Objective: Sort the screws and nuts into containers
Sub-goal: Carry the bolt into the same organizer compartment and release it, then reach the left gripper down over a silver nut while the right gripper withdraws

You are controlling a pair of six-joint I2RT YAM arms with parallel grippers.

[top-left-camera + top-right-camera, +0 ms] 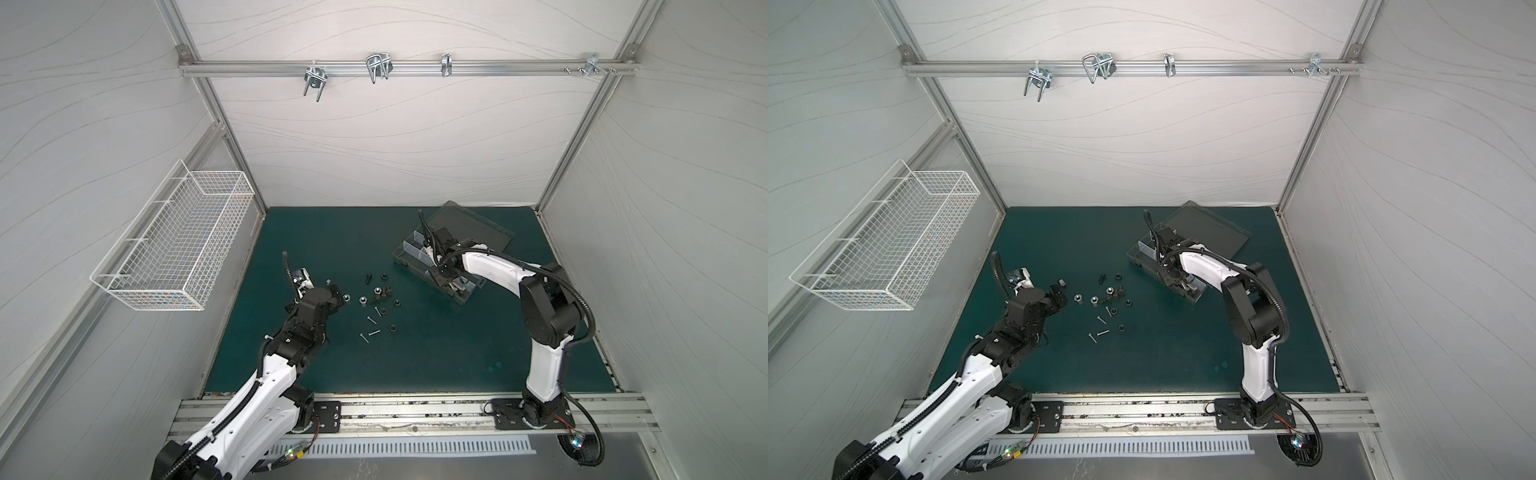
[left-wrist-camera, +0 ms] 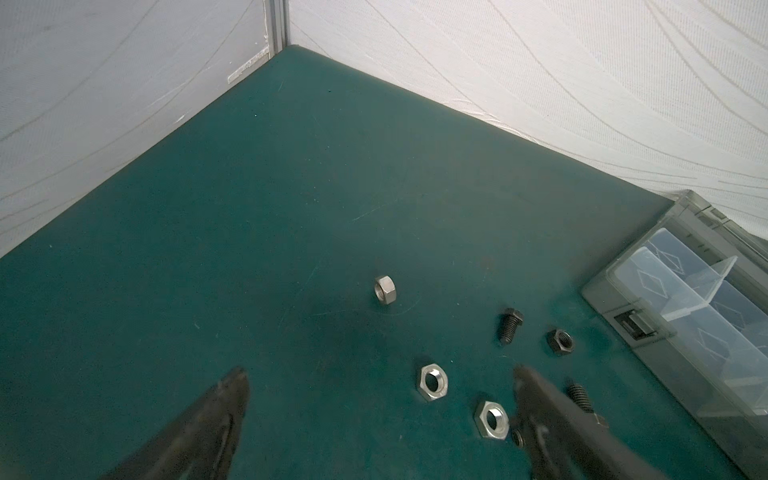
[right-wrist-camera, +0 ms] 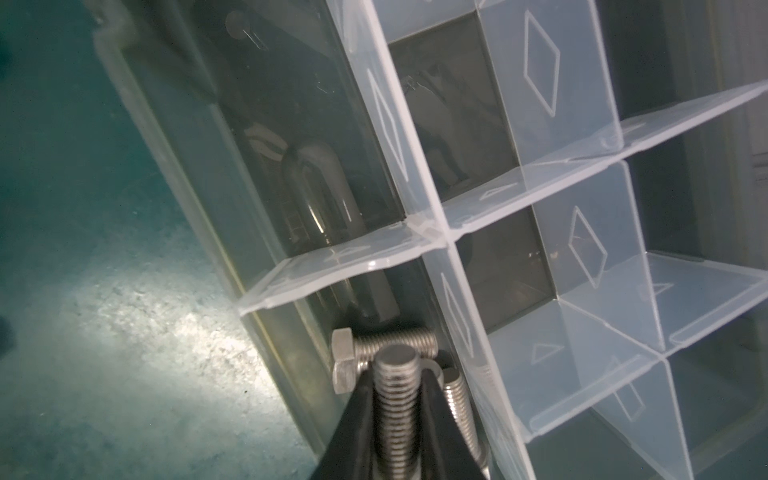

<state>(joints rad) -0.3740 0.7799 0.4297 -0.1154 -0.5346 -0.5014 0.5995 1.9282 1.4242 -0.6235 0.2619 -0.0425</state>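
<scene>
Held bolt (image 3: 395, 399) amid bolts (image 3: 343, 368), beside divider (image 3: 461, 328)

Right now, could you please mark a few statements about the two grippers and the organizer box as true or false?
1. The left gripper is open above the green mat. True.
2. The right gripper holds a black nut. False: a silver bolt sits between its fingers.
3. The organizer box has its lid shut. False: the lid is swung open.
4. Other silver bolts already lie in the compartment below the right gripper. True.
5. Silver nuts lie loose on the mat. True.
</scene>
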